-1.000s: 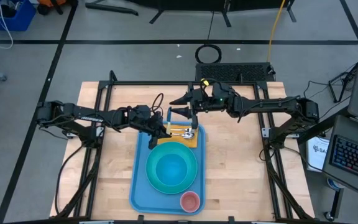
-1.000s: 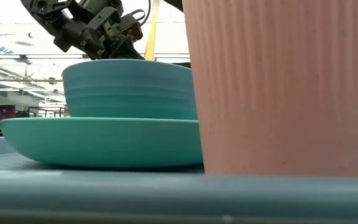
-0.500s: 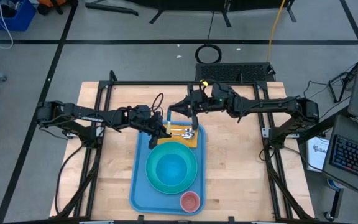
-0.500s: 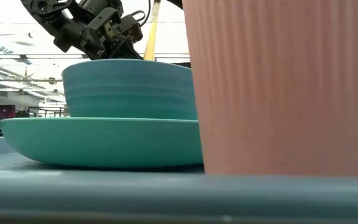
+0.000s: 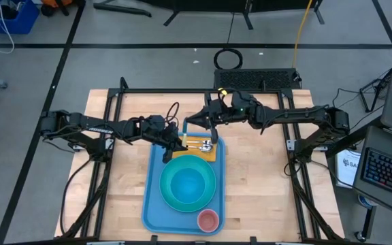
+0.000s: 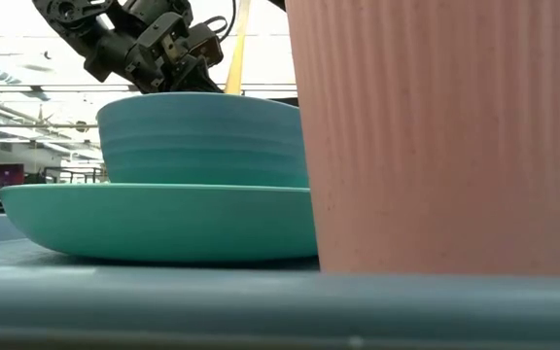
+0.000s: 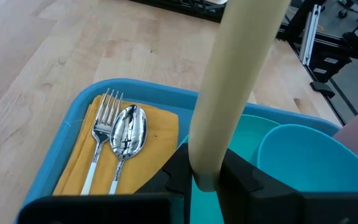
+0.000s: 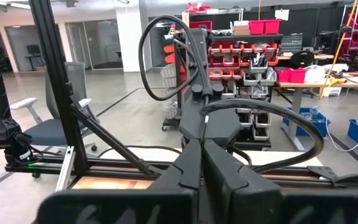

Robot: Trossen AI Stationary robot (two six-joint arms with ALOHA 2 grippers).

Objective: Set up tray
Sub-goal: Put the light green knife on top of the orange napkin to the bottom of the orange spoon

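**Left jaws gripping a cream handle over the tray**

From above, the light-blue tray (image 5: 152, 204) is lying on the wooden desk (image 5: 257, 197), carrying a turquoise plate (image 5: 171, 197) with a bowl (image 5: 188, 182) nested on it, a pink cup (image 5: 208, 220) at the tray's near corner and an orange-yellow napkin (image 5: 210, 150) at its far end. The left gripper (image 5: 175, 143) is hovering over the tray's far end, just beside the napkin; the right gripper (image 5: 194, 121) is hanging just beyond the tray's far rim, its jaws clenched on the blue upper end of the thing the left one is holding.

The left wrist view is revealing what the left jaws are grasping: a cream-coloured handle (image 7: 235, 81), standing upright between them; what is at its lower end cannot be told. It also shows a fork (image 7: 99, 146) and spoon (image 7: 126, 140) lying side by side on the napkin.

The low view is giving the stack in profile, the cup filling the foreground beside the plate.
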